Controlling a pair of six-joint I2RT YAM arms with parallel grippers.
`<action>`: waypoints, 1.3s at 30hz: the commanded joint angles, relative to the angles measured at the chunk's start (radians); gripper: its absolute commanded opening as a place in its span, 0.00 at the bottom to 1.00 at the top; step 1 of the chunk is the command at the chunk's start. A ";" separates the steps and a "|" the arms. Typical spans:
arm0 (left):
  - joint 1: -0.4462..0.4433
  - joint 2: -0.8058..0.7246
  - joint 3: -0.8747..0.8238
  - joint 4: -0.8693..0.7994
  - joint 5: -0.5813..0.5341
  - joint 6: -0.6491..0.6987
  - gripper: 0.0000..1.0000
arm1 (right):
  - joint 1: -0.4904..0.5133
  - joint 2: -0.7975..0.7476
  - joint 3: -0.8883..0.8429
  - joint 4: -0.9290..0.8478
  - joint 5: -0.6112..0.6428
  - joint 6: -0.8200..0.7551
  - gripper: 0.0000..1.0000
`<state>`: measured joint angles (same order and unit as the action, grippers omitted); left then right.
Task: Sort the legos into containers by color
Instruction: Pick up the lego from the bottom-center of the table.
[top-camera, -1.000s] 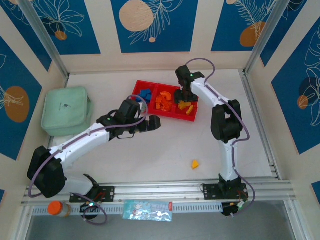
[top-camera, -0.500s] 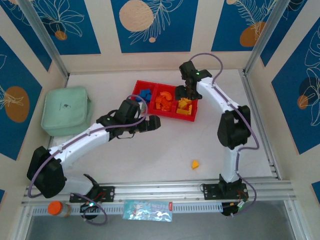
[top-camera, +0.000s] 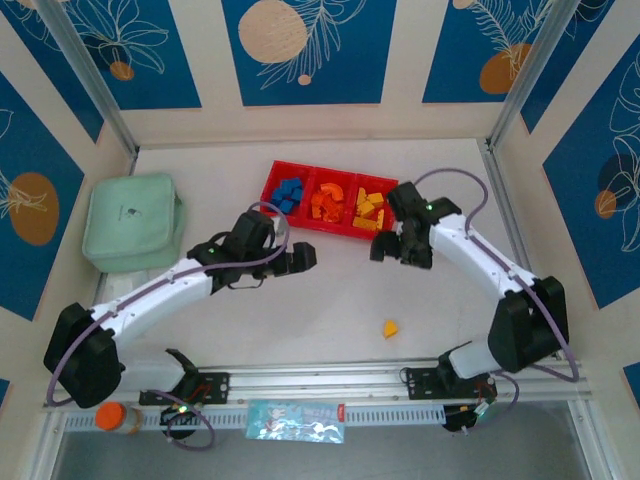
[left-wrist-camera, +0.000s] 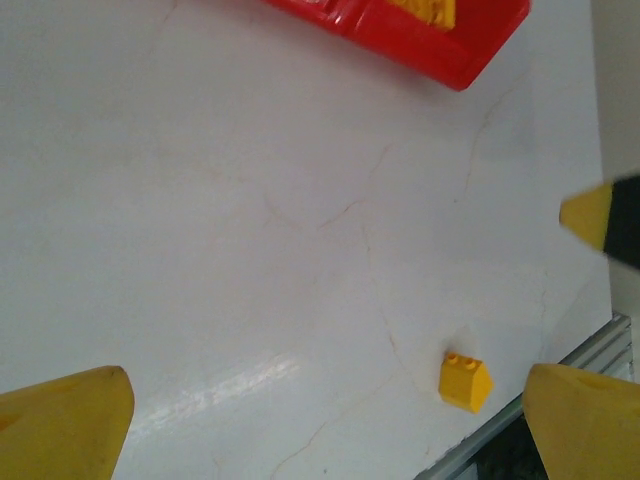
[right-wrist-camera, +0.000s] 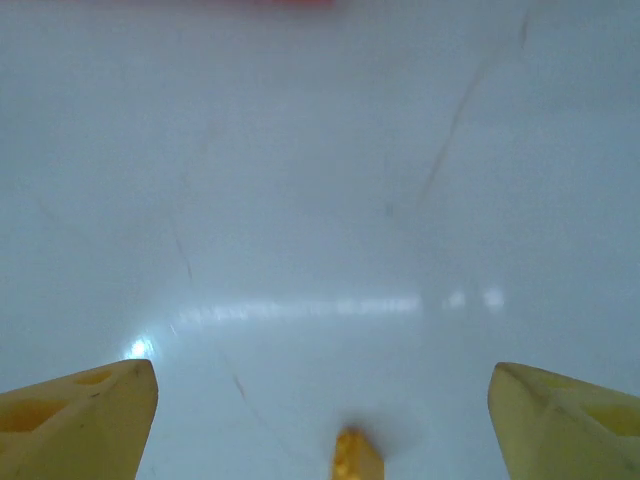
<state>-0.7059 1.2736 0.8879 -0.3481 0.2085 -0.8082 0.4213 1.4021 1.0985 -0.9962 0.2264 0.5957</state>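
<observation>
Hovering the left gripper (top-camera: 302, 256) and right gripper (top-camera: 384, 250) over the table (top-camera: 330, 295), fingers spread apart, gripping nothing. Seeing one yellow brick (top-camera: 390, 328) lying loose at the right gripper's six o'clock, the other bricks (top-camera: 327, 200) sitting colour-sorted in the red tray (top-camera: 322, 224) toward twelve o'clock.

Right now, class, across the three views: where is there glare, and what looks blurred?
Right wrist view: a glare streak crosses the table, and the red tray is a blurred smear at the top edge. Left wrist view: fainter sheen; the yellow lego is sharp. Top external view: evenly lit.
</observation>
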 joint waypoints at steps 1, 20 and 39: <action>-0.030 -0.006 -0.019 0.042 0.011 -0.029 0.99 | 0.042 -0.058 -0.095 -0.008 -0.068 0.113 0.87; -0.107 0.030 -0.021 0.051 -0.023 -0.065 0.99 | 0.308 0.014 -0.355 0.140 -0.119 0.374 0.75; -0.106 0.060 0.009 0.034 -0.023 -0.046 0.99 | 0.349 0.048 -0.314 0.114 -0.060 0.360 0.35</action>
<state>-0.8036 1.3205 0.8692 -0.3035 0.1997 -0.8650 0.7746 1.4643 0.7517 -0.8513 0.1528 0.9634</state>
